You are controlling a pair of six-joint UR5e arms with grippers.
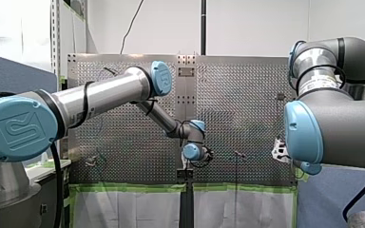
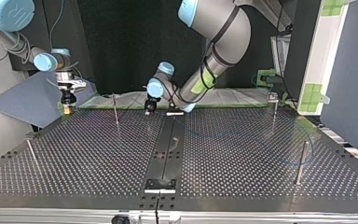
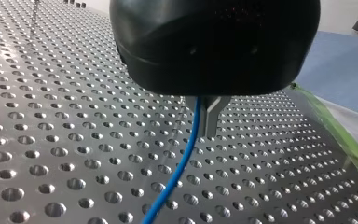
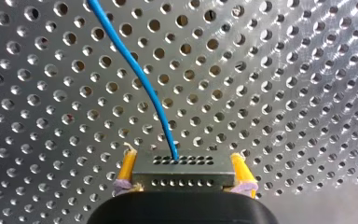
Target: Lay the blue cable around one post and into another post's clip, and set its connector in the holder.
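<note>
Blue cable (image 3: 181, 165) during routing, held at two places above the perforated tabletop (image 2: 242, 154). In the left wrist view, my left gripper (image 3: 203, 126) is closed on the cable, which runs out from between its metal fingers and hangs down towards the tabletop. In the right wrist view, my right gripper (image 4: 182, 159) clamps the grey connector (image 4: 182, 173) between its yellow pads, and the cable leaves the connector's upper face and curves away over the holes.

In the top view, my left gripper hangs near the far end of the black centre strip (image 2: 168, 149), and my right gripper stands at the view's left, just off the far edge. Thin posts rise from the tabletop: one (image 2: 115, 111) between the two grippers, one (image 2: 274, 109) at the far right, one (image 2: 300, 161) at the near right. A faint blue arc shows near the right-hand posts, too faint to say whether it wraps either.

Step in hand, as judged: carrying the cable towards a post, with clip and holder not yet served. The next move calls for my left gripper to lead the run around a post at low height. My right gripper must follow with the connector so that the span neither tightens nor sags onto the holes. Which fixture is the holder cannot be told.
</note>
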